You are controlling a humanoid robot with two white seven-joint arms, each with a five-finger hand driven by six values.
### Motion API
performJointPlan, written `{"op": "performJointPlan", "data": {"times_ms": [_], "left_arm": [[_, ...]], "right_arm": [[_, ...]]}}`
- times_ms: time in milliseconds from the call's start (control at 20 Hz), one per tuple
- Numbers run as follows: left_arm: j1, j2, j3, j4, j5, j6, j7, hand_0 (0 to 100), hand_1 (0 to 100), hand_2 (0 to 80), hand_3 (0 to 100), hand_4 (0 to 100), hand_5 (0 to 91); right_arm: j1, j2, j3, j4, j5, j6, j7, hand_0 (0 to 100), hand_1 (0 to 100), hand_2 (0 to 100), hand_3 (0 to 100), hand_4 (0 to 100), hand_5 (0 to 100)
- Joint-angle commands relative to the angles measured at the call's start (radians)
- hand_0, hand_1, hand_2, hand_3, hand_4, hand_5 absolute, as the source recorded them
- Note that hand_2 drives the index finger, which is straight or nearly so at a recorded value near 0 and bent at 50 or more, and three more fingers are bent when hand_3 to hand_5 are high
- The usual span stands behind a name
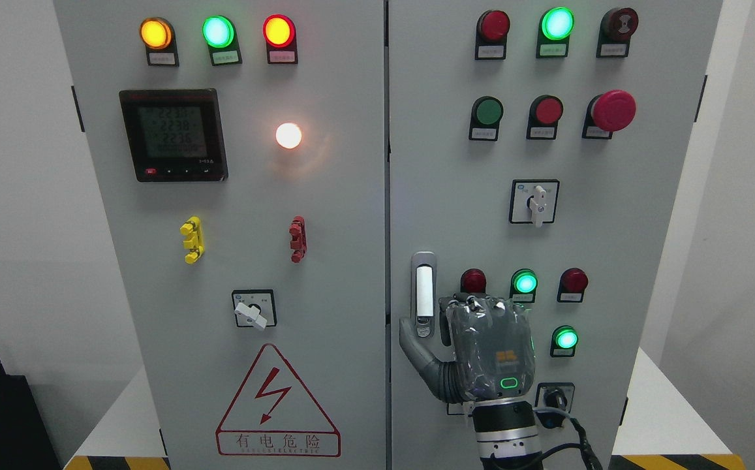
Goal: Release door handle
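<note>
Right hand [481,346]: nearest to us, it rises from the bottom edge right of the middle, its back toward the camera, wrapped in clear film, with a green light glowing near the wrist.
Fingers [481,305]: we see them bent forward at the knuckles toward the panel, just right of the door handle; the thumb [416,349] juts out to the left below the handle's lower end. We cannot tell whether the fingertips touch anything, and nothing is held.
Door handle [423,294]: a slim upright grey lever with a white insert and a keyhole at its foot, lying flat on the right door beside the centre seam, clear of the hand.
Cabinet [351,228]: we face two grey doors, both closed.
Left door: three lit lamps on top, a digital meter [173,135], a glowing white lamp, yellow and red clips, a rotary switch, and a red warning triangle [277,405].
Right door: rows of red and green lamps and buttons, a red mushroom stop button [612,110], and a rotary switch.
</note>
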Motion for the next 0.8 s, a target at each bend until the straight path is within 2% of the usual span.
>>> {"op": "performJointPlan", "data": {"times_ms": [0, 751], "left_arm": [[0.0, 0.0, 0.011, 0.017, 0.0, 0.0, 0.001, 12, 39, 0.0, 0, 0, 0.0], [0.0, 0.0, 0.011, 0.017, 0.0, -0.001, 0.001, 12, 39, 0.0, 0, 0, 0.0]], "right_arm": [[-0.001, 0.0, -0.002, 0.002, -0.002, 0.014, 0.013, 35, 21, 94, 100, 100, 100], [-0.013, 0.0, -0.005, 0.002, -0.006, 0.017, 0.015, 36, 21, 94, 100, 100, 100]]}}
